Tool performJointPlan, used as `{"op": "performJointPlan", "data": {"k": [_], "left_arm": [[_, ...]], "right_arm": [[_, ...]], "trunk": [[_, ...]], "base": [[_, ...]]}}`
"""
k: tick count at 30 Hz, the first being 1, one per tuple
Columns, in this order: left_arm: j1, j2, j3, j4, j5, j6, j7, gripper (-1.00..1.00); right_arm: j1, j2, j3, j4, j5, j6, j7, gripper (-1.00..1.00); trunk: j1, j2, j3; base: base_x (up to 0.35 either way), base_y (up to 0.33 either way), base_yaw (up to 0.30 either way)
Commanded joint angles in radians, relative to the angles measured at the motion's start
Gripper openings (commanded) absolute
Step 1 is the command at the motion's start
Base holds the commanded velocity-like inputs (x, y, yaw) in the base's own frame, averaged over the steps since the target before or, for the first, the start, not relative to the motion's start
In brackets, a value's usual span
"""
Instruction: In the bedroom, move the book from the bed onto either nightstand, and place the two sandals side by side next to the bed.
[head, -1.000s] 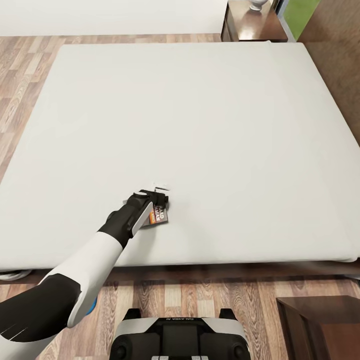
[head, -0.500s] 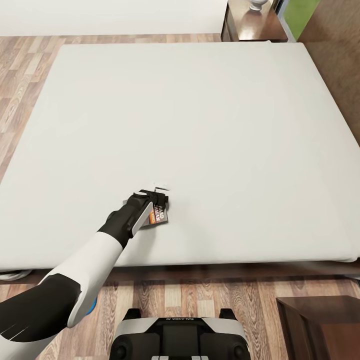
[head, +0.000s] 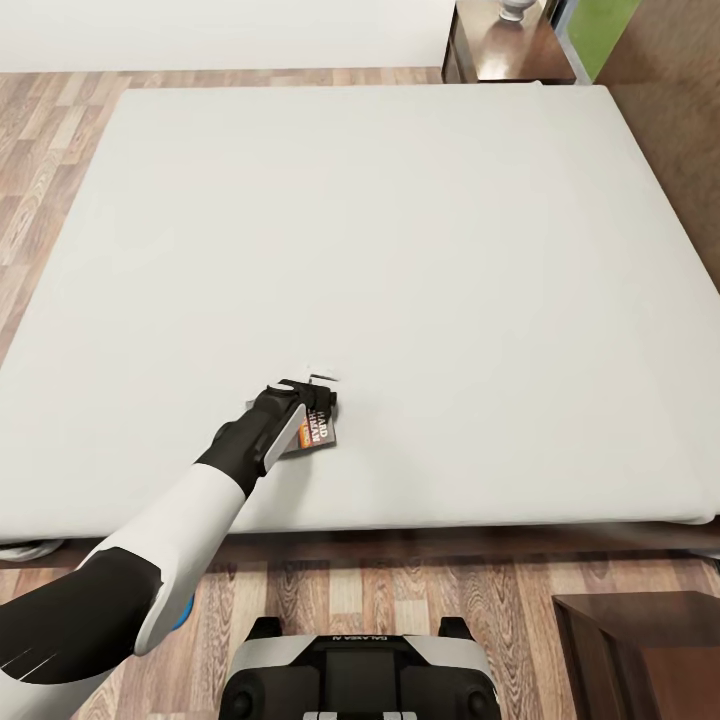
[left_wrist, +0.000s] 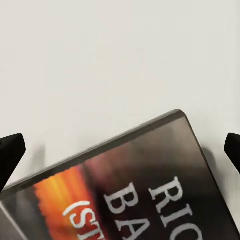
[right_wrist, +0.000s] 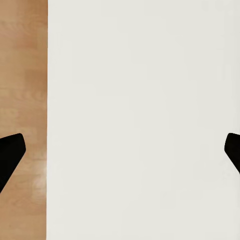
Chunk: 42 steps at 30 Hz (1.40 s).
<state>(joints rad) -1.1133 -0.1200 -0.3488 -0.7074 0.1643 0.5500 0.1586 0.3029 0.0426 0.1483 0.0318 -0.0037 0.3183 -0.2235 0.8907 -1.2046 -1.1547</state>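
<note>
The book (head: 320, 432), dark grey with an orange band and white lettering, lies flat on the pale mattress of the bed (head: 400, 230), close to its near edge. My left gripper (head: 318, 392) hovers low over the book's far end, jaws wide open. In the left wrist view the book (left_wrist: 140, 190) lies between and below the two dark fingertips (left_wrist: 10, 155), which stay apart from it. My right gripper (right_wrist: 120, 150) is open with nothing in it, facing a white surface beside a wood strip. A bit of blue sandal (head: 184, 612) peeks out under my left arm.
One dark-brown nightstand (head: 515, 55) stands past the bed's far right corner with a white object (head: 516, 9) on top. Another nightstand (head: 640, 650) stands on the plank floor (head: 400, 590) at the near right. A white cable-like thing (head: 25, 549) lies under the bed's near left corner.
</note>
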Motion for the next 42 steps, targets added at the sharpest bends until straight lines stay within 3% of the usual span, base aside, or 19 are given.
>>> {"op": "performJointPlan", "data": {"k": [1,42], "left_arm": [[0.000,0.001,-0.004,-0.001,0.011,0.004,0.009,1.00],[0.000,0.001,-0.005,0.000,0.011,0.003,0.009,1.00]], "right_arm": [[0.000,0.000,0.007,-0.001,0.000,0.005,-0.002,1.00],[-0.001,0.000,0.007,-0.001,0.001,0.005,-0.002,1.00]], "trunk": [[0.000,0.000,0.000],[0.000,0.000,0.000]], "base": [[0.000,0.000,0.000],[-0.051,0.020,0.000]]}}
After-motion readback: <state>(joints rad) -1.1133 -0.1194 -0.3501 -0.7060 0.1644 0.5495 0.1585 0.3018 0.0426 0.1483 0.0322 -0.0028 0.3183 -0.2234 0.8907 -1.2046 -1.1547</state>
